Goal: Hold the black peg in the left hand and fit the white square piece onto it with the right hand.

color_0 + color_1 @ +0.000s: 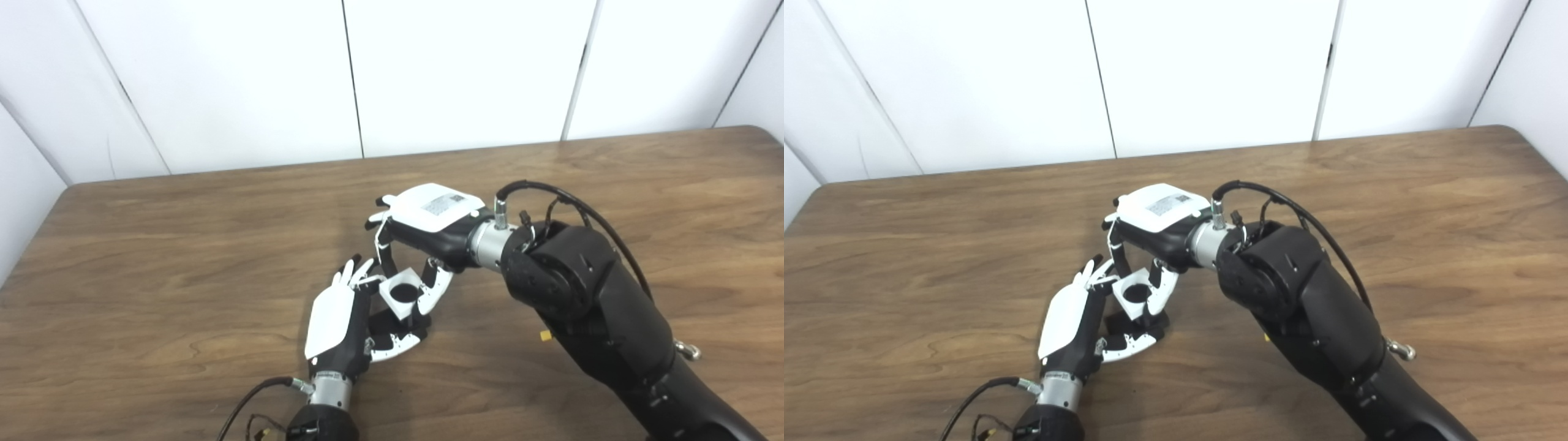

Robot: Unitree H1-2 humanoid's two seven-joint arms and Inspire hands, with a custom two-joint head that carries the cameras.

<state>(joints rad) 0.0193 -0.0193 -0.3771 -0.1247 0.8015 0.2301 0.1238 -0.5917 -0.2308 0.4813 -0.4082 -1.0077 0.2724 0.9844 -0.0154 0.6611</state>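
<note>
Left eye view: right hand (422,236) pinches the white square piece with a round hole (401,296) above the wooden bench (184,245); left hand (349,318) is curled beneath it, its grip unclear.

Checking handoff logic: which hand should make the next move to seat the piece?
Right hand: it grips the white square piece with round hole from above, directly over the left hand, which only steadies below.

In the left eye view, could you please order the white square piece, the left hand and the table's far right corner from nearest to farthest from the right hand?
1. White square piece: held in the right hand, below its palm.
2. Left hand: just beyond the piece, lower left.
3. Table's far right corner: far off, upper right.
</note>
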